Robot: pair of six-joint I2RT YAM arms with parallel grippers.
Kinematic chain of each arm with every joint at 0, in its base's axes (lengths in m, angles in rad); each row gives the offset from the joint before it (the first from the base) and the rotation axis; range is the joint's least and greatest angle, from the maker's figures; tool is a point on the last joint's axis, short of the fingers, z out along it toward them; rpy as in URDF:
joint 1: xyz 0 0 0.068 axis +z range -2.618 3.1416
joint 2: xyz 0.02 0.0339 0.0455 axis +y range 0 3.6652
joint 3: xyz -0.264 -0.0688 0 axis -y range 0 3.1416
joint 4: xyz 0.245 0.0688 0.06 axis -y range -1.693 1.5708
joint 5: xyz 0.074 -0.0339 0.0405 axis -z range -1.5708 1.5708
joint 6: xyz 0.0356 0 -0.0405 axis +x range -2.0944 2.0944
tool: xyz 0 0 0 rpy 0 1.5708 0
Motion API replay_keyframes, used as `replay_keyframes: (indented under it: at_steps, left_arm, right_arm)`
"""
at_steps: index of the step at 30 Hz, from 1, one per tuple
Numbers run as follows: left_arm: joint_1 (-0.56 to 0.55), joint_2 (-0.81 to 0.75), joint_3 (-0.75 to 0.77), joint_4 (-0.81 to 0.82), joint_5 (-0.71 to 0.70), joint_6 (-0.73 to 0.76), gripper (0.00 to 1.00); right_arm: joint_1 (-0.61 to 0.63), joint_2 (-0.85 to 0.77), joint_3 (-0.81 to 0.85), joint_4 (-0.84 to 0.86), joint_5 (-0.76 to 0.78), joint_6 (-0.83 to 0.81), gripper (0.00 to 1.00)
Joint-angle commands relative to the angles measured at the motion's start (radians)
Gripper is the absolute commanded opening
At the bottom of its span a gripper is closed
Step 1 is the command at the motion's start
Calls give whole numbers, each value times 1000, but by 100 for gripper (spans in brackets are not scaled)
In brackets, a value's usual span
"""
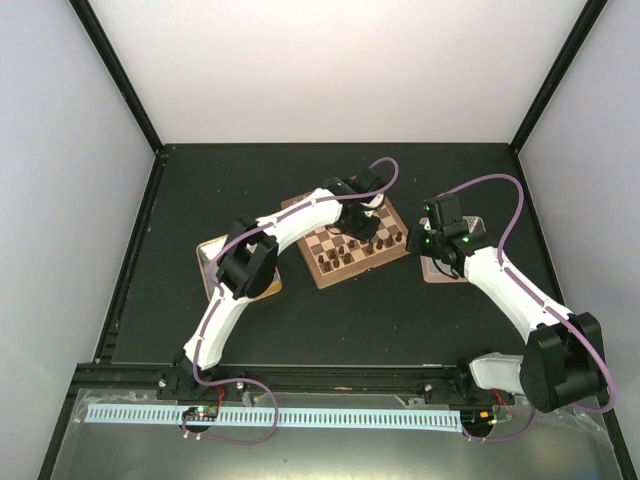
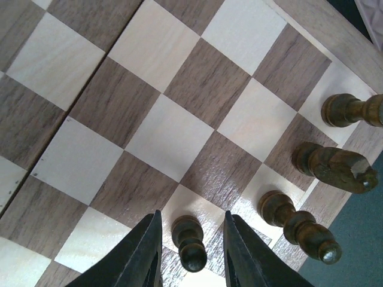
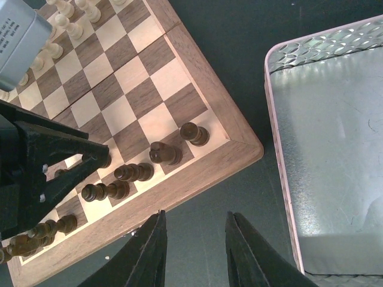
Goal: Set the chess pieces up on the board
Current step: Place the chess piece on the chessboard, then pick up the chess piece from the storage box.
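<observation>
L gripper (image 2: 192, 218) straddles a dark pawn (image 2: 188, 239), jaws parted w/ a sliver of gap each side: released, not gripping. Pawn stands upright on a light sq near the board (image 2: 179, 137) edge. Risk: if I lift off skewed, a finger (image 2: 146, 251) clips its head & tips it into the bishop (image 2: 299, 230) just beside; knight (image 2: 335, 167) & rook (image 2: 350, 110) next along could go too. R gripper (image 3: 195, 215) hangs open & empty over the table (image 3: 239, 48) off the board corner, near the tin (image 3: 335, 149); a low swing in would sweep that back row. Pale men (image 3: 66, 24), far side: well apart, prob. safe.
</observation>
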Motion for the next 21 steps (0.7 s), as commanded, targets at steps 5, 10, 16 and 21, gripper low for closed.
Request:
replay_keyframes:
  at_steps: [5,10,16,21]
  left_arm:
    - [40,-185,-16,1,-123,-54,33]
    - [83,-433,-298,48,-222,-113,41]
    - [151,-686,-650,26,-293,-196,50]
    - [215,-801,-877,57,-239,-238,42]
  right_arm:
    - [-5,-2,41,-4,-5,-14,28]
    - [-5,12,77,-11,-30,-38,29]
    - [0,71,163,-29,-66,-43,29]
    - [3,100,199,-28,-67,-27,28]
